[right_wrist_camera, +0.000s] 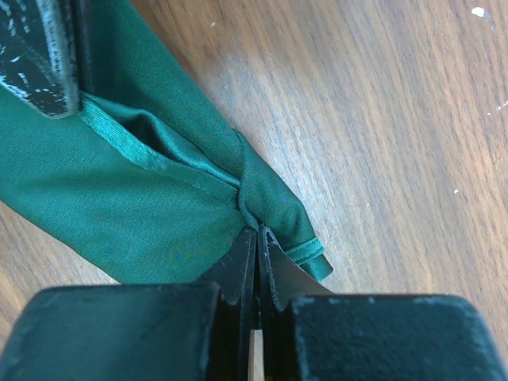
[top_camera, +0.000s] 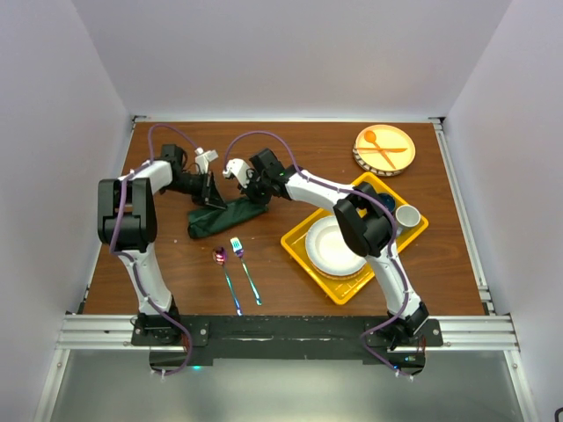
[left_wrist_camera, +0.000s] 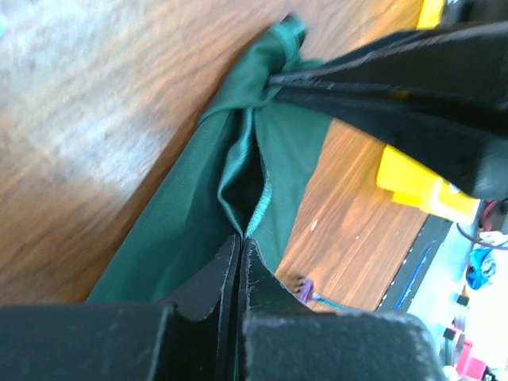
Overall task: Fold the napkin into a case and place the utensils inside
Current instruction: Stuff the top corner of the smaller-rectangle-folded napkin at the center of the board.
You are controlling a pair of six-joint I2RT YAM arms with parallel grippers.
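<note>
Stage: We catch the job mid-fold. The napkin [top_camera: 224, 215] lies gathered into a narrow dark green strip on the table [top_camera: 290, 158], left of centre, slanting from near-left to far-right. We judge it not yet the flat rectangular sleeve the task wants.
Left gripper [left_wrist_camera: 240, 242]: The jaws are pressed together on a hemmed edge toward the strip's left part, gripping cloth.
Right gripper [right_wrist_camera: 256, 234]: The jaws are likewise pinched tight on the napkin at its far-right corner, where the fabric twists into a small gather.
Done: As far as we can see, the cloth is doubled lengthwise. In the left wrist view a dark slit gapes between two hems, and we think it may serve as the pocket's mouth.
Left to do: We reckon the fold must be flattened and finished, then both utensils loaded. Neither is inside.
Spoon [top_camera: 226, 280] and fork [top_camera: 246, 274]: They lie side by side on bare wood, just nearer than the napkin. Their heads point toward it, they do not touch it, and neither gripper holds them.
Materials: The napkin is soft, matte and fine-woven, with a shinier stitched hem. It creases and sags, so we expect it to lose shape once released. The utensils are slim metal with thin handles and an iridescent purple-blue-green shine. The table is smooth brown wood grain.
Surroundings: A white plate [top_camera: 332, 246] sits in a yellow tray [top_camera: 295, 246] to the right, well apart from the fold.
</note>
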